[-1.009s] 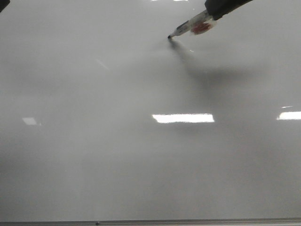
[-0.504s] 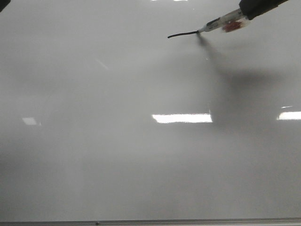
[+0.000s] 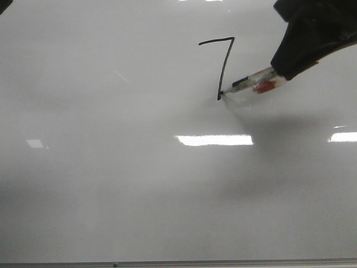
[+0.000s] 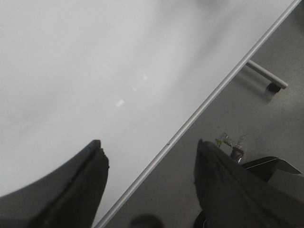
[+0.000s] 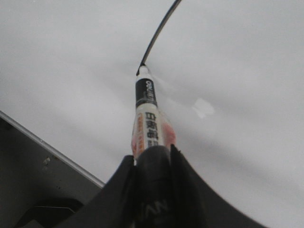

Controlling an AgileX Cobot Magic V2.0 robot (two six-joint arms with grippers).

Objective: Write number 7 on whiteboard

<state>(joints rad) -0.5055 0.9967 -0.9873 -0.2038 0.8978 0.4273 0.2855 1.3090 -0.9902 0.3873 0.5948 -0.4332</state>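
A black hand-drawn number 7 (image 3: 224, 58) stands on the glossy whiteboard (image 3: 111, 184), upper middle in the front view. My right gripper (image 3: 290, 66) is shut on a white marker (image 3: 251, 85) with a red label. The marker tip is just off the board near the foot of the downstroke. In the right wrist view the marker (image 5: 148, 121) points from the gripper (image 5: 153, 154) to the stroke's end (image 5: 156, 33). My left gripper (image 4: 149, 149) is open and empty over the board's rim (image 4: 199, 114).
Bright light reflections (image 3: 215, 140) lie across the board. A thin grey metal rim (image 3: 223, 262) runs along the near edge. In the left wrist view the floor (image 4: 247, 118) and a stand foot (image 4: 268, 78) lie past the rim.
The right gripper moved the marker right along the top bar, then down and slightly left. The top bar and the long downstroke have appeared on the board.
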